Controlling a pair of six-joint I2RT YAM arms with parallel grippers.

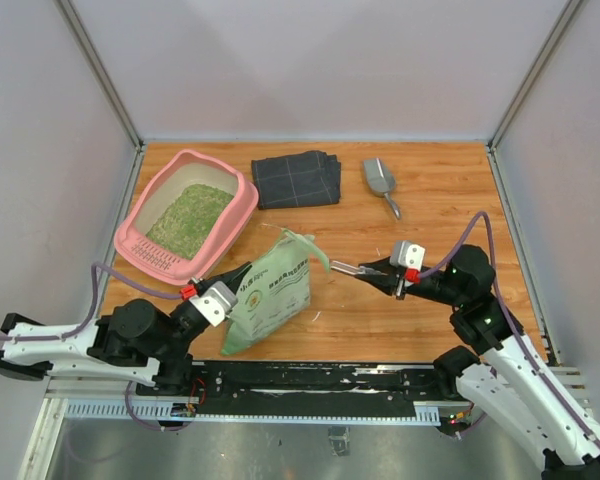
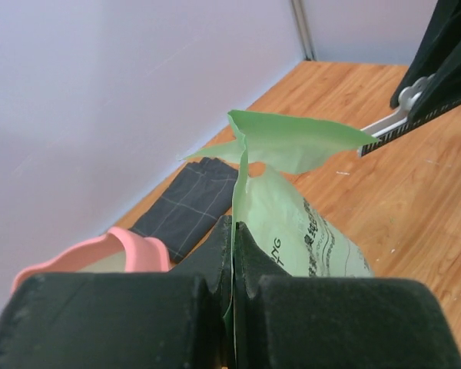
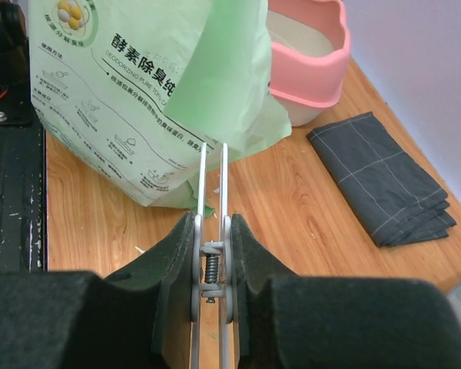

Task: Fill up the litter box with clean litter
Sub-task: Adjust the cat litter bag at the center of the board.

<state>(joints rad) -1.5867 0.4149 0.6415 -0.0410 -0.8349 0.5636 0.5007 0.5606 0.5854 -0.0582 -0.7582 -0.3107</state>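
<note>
The pink litter box (image 1: 148, 254) stands at the far left with greenish-tan clean litter (image 1: 190, 218) inside. A green-and-white printed bag (image 1: 270, 295) stands in the middle, its top flap torn open. My left gripper (image 1: 235, 275) is shut on the bag's left edge, as the left wrist view (image 2: 234, 231) shows. My right gripper (image 1: 385, 272) is shut on a thin white spring-loaded scissor tool (image 3: 212, 184). The tool's tips reach the bag's top flap (image 3: 230, 100). The litter box also shows behind the bag in the right wrist view (image 3: 311, 69).
A dark grey folded cloth (image 1: 297, 179) lies at the back centre, right of the litter box. A grey metal scoop (image 1: 379, 182) lies to its right. Small scraps lie on the wood near the bag (image 3: 142, 250). Walls enclose the table on three sides.
</note>
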